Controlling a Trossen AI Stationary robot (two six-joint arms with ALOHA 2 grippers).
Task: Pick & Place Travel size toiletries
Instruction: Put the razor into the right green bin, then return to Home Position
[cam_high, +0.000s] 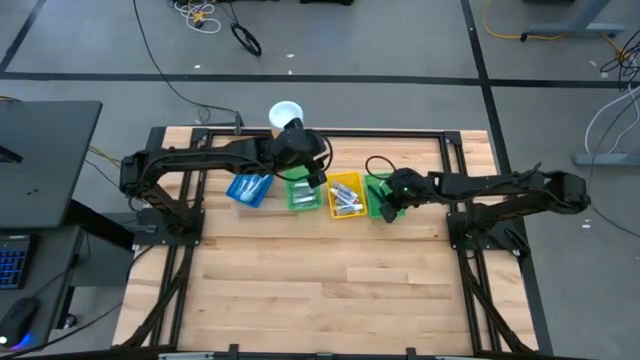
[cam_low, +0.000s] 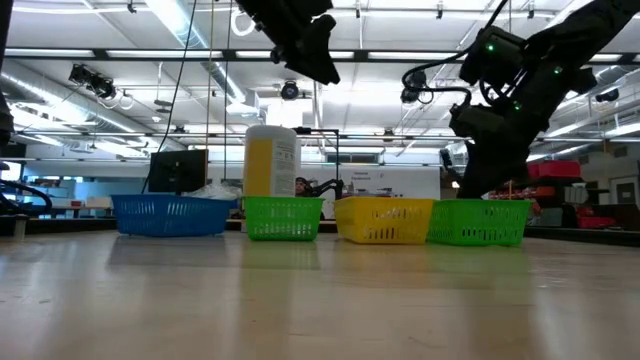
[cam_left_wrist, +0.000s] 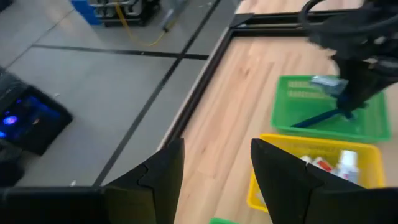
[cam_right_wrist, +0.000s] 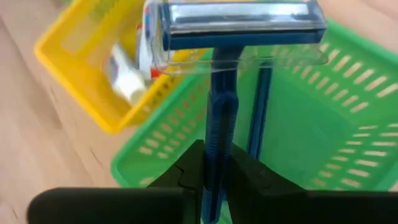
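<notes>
A: Wood table, four bins in a row at the far side: blue, green, yellow, green again at right.

B: Right gripper?

A: Over the right green bin, fingers clamped on a blue razor by the handle, head away from the wrist. Another razor lies in that bin.

B: Left gripper?

A: Jaws apart, holding nothing, above the left green bin. Toothpaste tubes sit in the yellow bin.
</notes>
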